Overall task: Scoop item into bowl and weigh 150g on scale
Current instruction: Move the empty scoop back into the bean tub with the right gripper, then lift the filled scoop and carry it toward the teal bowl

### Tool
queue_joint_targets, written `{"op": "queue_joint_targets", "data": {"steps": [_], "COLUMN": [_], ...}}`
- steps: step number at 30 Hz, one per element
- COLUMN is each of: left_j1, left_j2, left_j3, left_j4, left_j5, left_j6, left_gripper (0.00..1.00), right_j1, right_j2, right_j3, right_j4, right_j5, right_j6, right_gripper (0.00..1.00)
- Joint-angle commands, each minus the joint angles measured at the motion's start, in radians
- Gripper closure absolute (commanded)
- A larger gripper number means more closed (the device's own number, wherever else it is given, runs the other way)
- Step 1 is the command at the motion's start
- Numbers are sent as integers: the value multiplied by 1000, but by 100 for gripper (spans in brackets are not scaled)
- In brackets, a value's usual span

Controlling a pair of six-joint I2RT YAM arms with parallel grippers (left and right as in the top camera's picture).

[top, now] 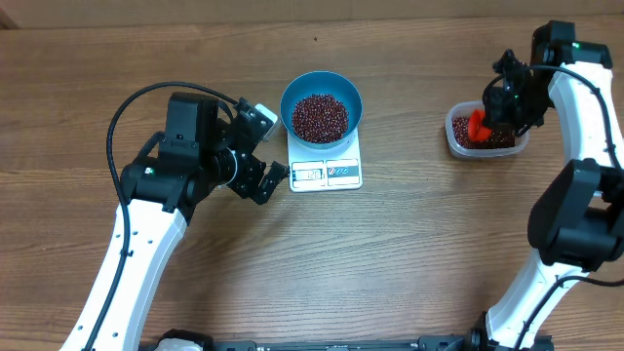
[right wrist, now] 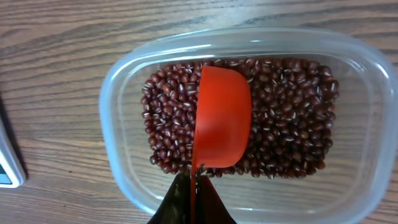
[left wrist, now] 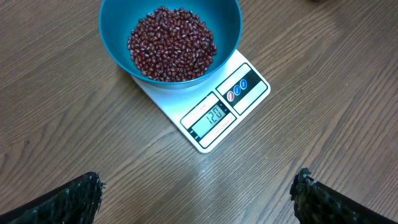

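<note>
The blue bowl (top: 289, 101) stands on the white scale (top: 327, 174) and holds a heap of dark red-brown beans (top: 320, 117). In the left wrist view the bowl (left wrist: 112, 46) sits on the scale (left wrist: 252, 87), whose display (left wrist: 208, 116) reads 120. My left gripper (left wrist: 198, 186) (top: 267, 148) is open and empty, just left of the scale. At the far right, my right gripper (right wrist: 194, 177) is shut on the handle of a red scoop (right wrist: 221, 118). The scoop's rounded back faces the camera, down among more beans (right wrist: 286, 124) in a clear tub (right wrist: 118, 93).
The clear tub (top: 453, 136) sits near the table's right side, well apart from the scale. A corner of the scale (right wrist: 7, 165) shows at the left edge of the right wrist view. Bare wood table (top: 390, 263) lies in front of the scale.
</note>
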Motion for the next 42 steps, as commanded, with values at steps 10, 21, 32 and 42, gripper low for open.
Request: {"op": "queue_joint_targets", "data": {"steps": [10,21,32,42], "left_j1": [0,0,0,0], "left_j2": [-3,-3,-3,-3], "left_j3": [10,10,10,10], "left_j4": [0,0,0,0], "left_j5": [-3,-3,-3,-3], "left_j6": [23,23,23,23], "left_gripper": [0,1,0,1], "right_j1": [38,-31,-148,-263], "right_j2": [9,8,8,8], "right_j3": [-42,-34,-1,-1], "right_j4": [5,-8,-24,-74], "right_j5": [-69,-137,-401,-555], "right_j6": [4,11,-24,-78], "right_gripper": [96,96,96,96]}}
